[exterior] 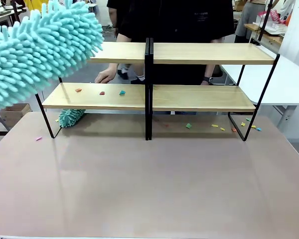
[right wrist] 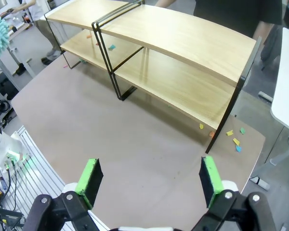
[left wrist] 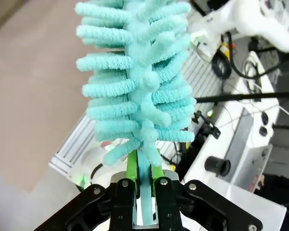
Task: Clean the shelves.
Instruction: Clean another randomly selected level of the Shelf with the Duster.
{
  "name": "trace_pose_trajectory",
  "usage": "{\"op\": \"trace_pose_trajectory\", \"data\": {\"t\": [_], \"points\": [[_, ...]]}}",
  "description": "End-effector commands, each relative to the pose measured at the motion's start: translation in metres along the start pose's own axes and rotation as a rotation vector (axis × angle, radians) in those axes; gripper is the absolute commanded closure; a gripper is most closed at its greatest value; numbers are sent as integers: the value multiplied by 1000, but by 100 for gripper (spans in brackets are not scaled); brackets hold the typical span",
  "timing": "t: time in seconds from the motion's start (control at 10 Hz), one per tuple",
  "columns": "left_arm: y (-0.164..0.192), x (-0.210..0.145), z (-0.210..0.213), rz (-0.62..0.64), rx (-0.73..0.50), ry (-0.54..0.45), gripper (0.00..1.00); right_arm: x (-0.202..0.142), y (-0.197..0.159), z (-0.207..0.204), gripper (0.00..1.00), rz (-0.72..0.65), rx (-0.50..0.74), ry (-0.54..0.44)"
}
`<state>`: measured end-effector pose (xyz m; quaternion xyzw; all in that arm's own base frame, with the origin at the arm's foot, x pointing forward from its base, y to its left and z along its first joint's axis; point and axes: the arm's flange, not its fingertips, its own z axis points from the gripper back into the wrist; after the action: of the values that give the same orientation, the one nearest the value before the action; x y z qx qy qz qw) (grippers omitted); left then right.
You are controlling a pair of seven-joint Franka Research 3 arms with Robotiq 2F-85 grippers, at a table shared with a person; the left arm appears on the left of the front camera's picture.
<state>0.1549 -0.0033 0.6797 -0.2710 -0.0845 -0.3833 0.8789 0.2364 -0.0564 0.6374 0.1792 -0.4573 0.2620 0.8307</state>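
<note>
1. Far left, front view: a teal duster (exterior: 40,50) fills the upper corner and is cut off by the picture's edge. Its handle is out of frame. It covers the left end of the top board; touching or not, cannot tell.
2. Left wrist view: the left gripper (left wrist: 143,169) is clamped on the duster's pale handle, a green pad on either side. The fluffy head rises straight up from the jaws.
3. A smaller duster (exterior: 71,117) lies on the table, half hidden under the lower left board.
4. The shelves (exterior: 199,97) stand across the far half of the beige table (exterior: 149,189), two units meeting at a black centre post. Coloured scraps (exterior: 102,92) lie on the lower left board and further scraps (exterior: 222,128) on the table beneath the right unit. They are too small to identify.
5. A person (exterior: 174,20) stands behind the shelves. One hand (exterior: 105,75) shows between the boards.
6. Right edge: a white side table (exterior: 289,79), with clutter beyond.
7. Right wrist view: the right gripper (right wrist: 150,175) has its jaws wide apart with nothing between them. It hangs over bare tabletop, well apart from the shelves ahead.
</note>
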Motion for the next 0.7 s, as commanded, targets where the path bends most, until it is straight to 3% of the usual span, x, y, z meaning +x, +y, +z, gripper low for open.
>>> {"op": "trace_pose_trajectory", "data": {"t": [0.0,0.2,0.3,0.5,0.6], "points": [[12,18,19,-32,-39,46,88,-1,-1,-1,0,12,3,-6],[16,37,3,-40,-56,80,88,-1,-1,-1,0,12,3,-6],[14,54,-16,25,-28,122,88,-1,-1,-1,0,12,3,-6],[14,103,-63,64,-41,284,88,-1,-1,-1,0,12,3,-6],[18,127,-80,112,-52,313,88,-1,-1,-1,0,12,3,-6]]}}
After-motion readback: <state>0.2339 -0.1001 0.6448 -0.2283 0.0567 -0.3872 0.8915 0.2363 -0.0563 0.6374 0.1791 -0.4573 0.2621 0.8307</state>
